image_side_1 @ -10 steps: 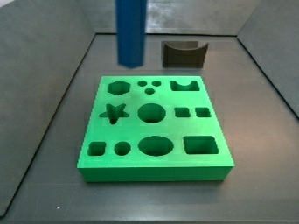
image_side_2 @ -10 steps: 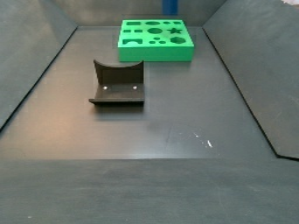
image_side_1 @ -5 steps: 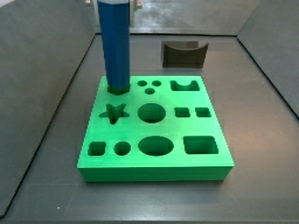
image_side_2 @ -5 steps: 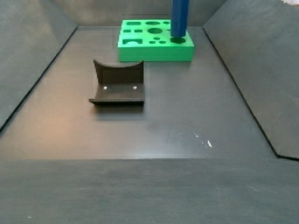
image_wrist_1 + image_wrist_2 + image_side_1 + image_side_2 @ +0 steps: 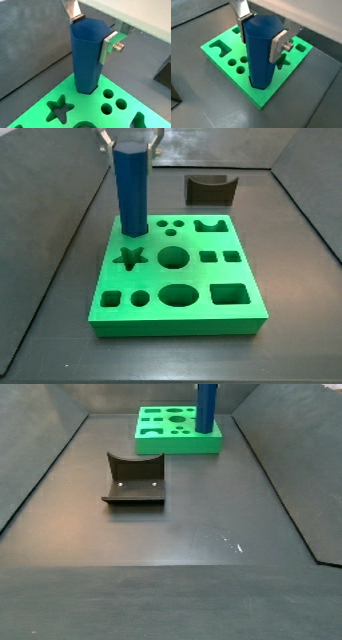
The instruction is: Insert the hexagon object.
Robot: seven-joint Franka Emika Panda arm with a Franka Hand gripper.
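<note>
One blue hexagon object (image 5: 131, 190) stands upright at the far corner of the green board (image 5: 178, 319), its lower end sunk into the hexagonal hole there, as both wrist views also show (image 5: 87, 55) (image 5: 262, 52). The gripper (image 5: 93, 28) sits at the top of this peg, and its jaws are closed on it: one silver finger (image 5: 73, 11) lies against one face near the top, and the opposite finger (image 5: 110, 45) presses flat on the other side, with a small bolt showing on its outer face. In a side view (image 5: 130, 140) only the finger tips show at the upper edge, clasping the peg's head.

Across the board's top face are cut-outs of several shapes: a star (image 5: 130, 256) just in front of the peg, a large round hole (image 5: 174, 256) beside the star, three small round holes (image 5: 170, 226) next to the peg, and a square pocket (image 5: 229, 293) at the near corner. How deep the peg has gone cannot be judged, since the hole's rim hides its foot.

Behind the board in that view a dark fixture (image 5: 210, 189) stands on the grey tabletop (image 5: 294, 268), well apart from the board. From the opposite side (image 5: 134, 479) it shows as an L-shaped bracket with a curved top edge, nearer the camera than the board (image 5: 178, 441) and the peg (image 5: 207, 408).
</note>
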